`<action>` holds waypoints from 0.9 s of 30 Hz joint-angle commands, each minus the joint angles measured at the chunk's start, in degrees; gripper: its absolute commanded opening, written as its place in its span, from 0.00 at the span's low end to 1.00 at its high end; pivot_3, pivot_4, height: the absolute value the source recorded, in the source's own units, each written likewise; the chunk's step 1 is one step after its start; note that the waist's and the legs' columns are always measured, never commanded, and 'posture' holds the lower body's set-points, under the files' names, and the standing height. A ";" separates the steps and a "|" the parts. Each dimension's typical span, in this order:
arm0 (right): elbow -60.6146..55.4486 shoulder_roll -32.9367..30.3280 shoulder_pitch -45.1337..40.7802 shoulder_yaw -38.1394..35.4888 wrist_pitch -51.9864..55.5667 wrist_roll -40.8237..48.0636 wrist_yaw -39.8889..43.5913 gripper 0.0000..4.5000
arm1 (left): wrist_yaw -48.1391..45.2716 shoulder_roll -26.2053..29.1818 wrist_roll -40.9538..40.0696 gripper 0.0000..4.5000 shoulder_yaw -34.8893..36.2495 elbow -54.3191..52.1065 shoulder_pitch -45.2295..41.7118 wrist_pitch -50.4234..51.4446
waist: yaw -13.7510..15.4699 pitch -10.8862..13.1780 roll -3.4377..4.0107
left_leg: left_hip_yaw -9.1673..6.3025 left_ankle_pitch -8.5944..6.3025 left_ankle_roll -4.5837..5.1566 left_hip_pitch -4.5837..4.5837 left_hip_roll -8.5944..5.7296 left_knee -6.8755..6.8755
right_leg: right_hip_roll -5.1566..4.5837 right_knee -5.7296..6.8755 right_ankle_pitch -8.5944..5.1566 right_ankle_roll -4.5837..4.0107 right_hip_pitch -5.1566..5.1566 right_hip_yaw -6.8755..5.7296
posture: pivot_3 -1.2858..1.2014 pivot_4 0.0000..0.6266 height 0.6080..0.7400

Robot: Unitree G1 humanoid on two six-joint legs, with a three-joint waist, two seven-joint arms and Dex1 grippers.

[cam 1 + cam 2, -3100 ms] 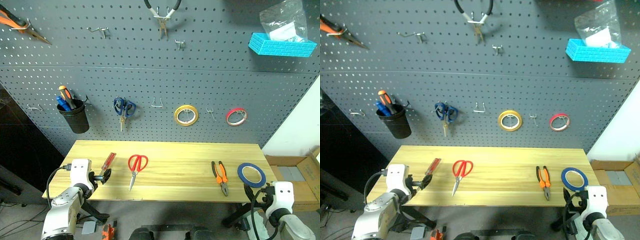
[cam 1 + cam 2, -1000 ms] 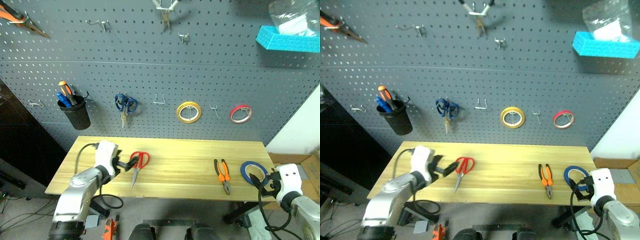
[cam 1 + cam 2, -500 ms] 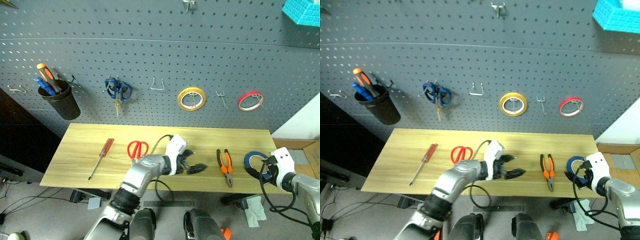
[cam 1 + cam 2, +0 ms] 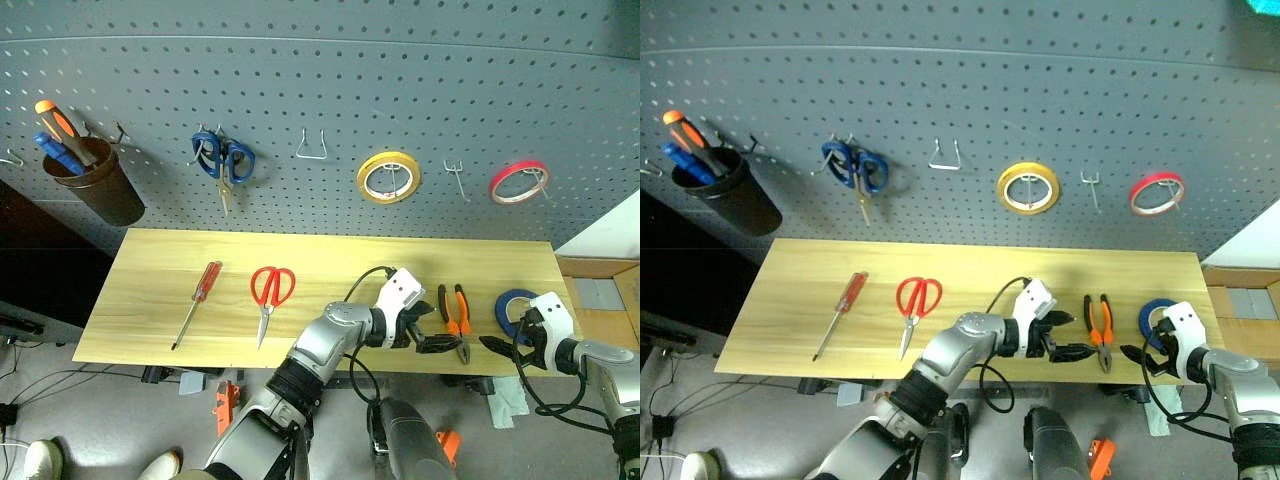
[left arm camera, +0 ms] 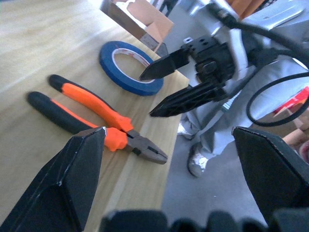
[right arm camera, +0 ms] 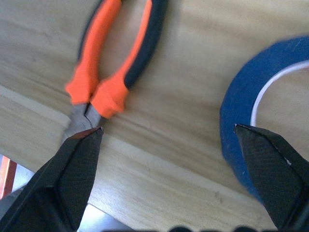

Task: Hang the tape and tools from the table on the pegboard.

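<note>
- Dark grey pegboard [image 4: 300, 90] w/ metal hooks at the back, long light yellowish wood plank table [image 4: 150, 300] in front.
- Thin blue ring of tape [image 4: 515, 308] lies flat near the table's right end, orange-and-black handled pliers [image 4: 455, 318] just left of it.
- Red-handled scissors [image 4: 270, 292] + slim screwdriver w/ translucent red handle [image 4: 198, 300] on the left half, well apart from the pliers.
- Left gripper [image 4: 432, 340] reaches across by the front edge, fingers spread wide, right beside the pliers, holding nothing.
- Right gripper [image 4: 505, 345] also spread, empty, at the front edge between pliers and blue tape.
</note>
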 commanded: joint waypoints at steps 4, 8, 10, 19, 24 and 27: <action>5.83 -1.92 -3.23 -0.04 -3.24 -2.04 1.24 1.00 | -0.49 -3.30 0.81 1.00 -0.92 0.66 -1.34 -1.75 | 0.00 0.77 -0.08 | 0.03 0.02 -0.03 -0.08 -0.03 0.00 | -0.04 0.02 0.03 0.07 -0.11 0.01 | 0.53 0.63 1.00; 7.60 -3.09 -4.20 -1.05 -4.33 -2.12 1.60 1.00 | -0.79 -3.44 1.20 1.00 -0.99 0.68 -0.70 -2.03 | -0.01 1.05 -0.04 | 0.02 0.14 -0.23 -0.27 -0.03 -0.01 | -0.05 0.02 0.03 0.09 -0.30 -0.01 | 0.53 0.64 1.00; 6.82 -3.70 -4.17 -1.75 -3.81 -1.57 1.77 1.00 | -0.82 -3.42 1.13 1.00 -0.74 0.56 -0.67 -1.89 | -0.01 1.09 -0.04 | 0.08 0.18 -0.30 -0.46 -0.05 -0.01 | -0.08 0.10 0.05 0.12 -0.56 0.04 | 0.52 0.63 1.00; 14.48 -2.52 -6.89 -0.53 -5.84 -2.26 1.52 1.00 | -1.62 -3.23 1.38 1.00 -0.51 0.97 -1.57 -2.05 | -0.03 1.17 -0.04 | 0.11 0.19 -0.32 -0.50 -0.12 -0.02 | -0.15 0.18 0.05 0.21 -0.66 0.06 | 0.53 0.63 1.00; 20.00 -1.82 -9.47 0.26 -5.13 -2.56 2.16 1.00 | -2.22 -3.38 1.70 1.00 -0.48 1.23 -2.12 -2.90 | -0.14 1.34 -0.21 | 0.15 0.19 -0.32 -0.48 -0.12 -0.01 | -0.16 0.17 0.08 0.27 -0.66 0.10 | 0.53 0.63 1.00; 22.94 -1.61 -10.81 0.40 -4.94 -2.55 3.14 1.00 | -2.14 -4.10 1.91 1.00 -0.81 1.20 -2.21 -3.15 | -0.09 1.39 -0.30 | 0.13 0.20 -0.33 -0.48 -0.11 -0.01 | -0.16 0.16 0.10 0.30 -0.65 0.09 | 0.53 0.63 1.00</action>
